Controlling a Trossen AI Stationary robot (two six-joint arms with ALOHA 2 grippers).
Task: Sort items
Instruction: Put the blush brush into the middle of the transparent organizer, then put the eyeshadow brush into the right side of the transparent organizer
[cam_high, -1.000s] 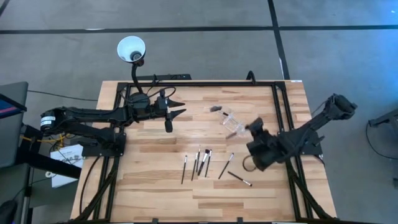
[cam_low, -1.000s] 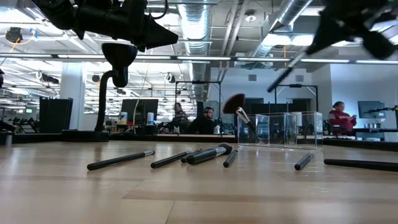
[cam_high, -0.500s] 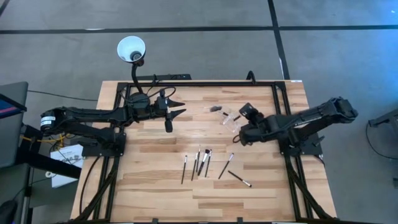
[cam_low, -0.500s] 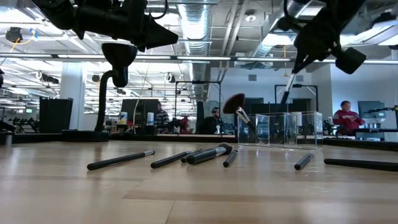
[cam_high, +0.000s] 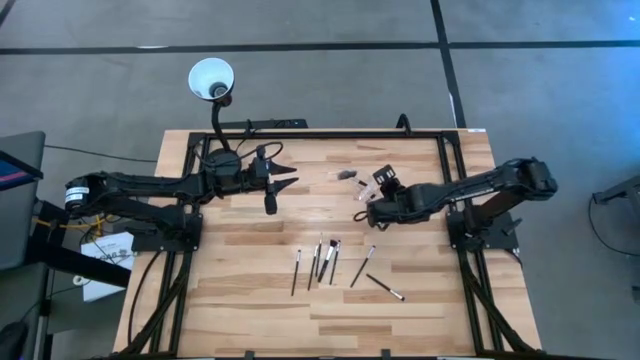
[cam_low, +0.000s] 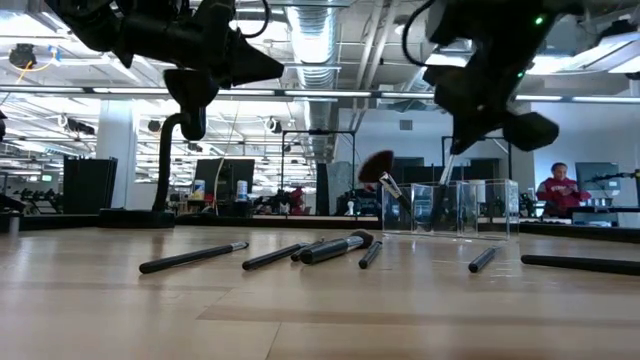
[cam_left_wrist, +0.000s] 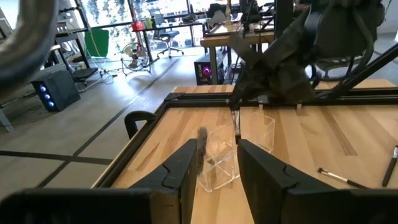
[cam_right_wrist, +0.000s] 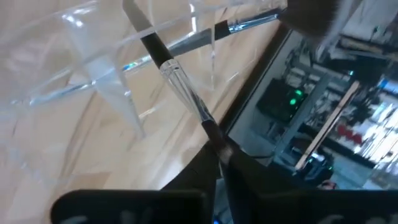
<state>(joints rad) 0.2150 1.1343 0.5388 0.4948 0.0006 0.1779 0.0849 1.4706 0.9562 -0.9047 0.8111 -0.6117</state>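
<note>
My right gripper (cam_high: 368, 210) hangs over the small clear holder (cam_low: 450, 208) at the table's far right and is shut on a slim brush (cam_low: 447, 168). The brush points down, its lower end inside the holder. A fan-shaped brush (cam_low: 377, 165) leans in the holder, its bristle end up. Several more brushes (cam_high: 320, 262) lie flat near the table's middle, and two others (cam_high: 385, 289) lie to their right. My left gripper (cam_high: 285, 182) waits open above the far left, its fingers (cam_left_wrist: 186, 168) pointing toward the holder. My right gripper pinches the brush's dark bristle end between its two fingertips, a little above the silvery ferrule (cam_right_wrist: 180, 84). The fingers slant down from the table's right side. The brush is lifted clear of the table and slants down below the fingers into the holder.
A black gooseneck lamp with a white shade (cam_high: 211, 80) stands at the far left corner. Black frame rails (cam_high: 320, 135) run along the table's far edge and sides. Bare wood lies near the front edge. People (cam_low: 555, 190) sit in the room beyond.
My right gripper has swung toward the table's left and sunk, tipping further downward, with the brush still in its fingers. The brush has come from high right of the holder down to it, its lower end now inside the holder.
</note>
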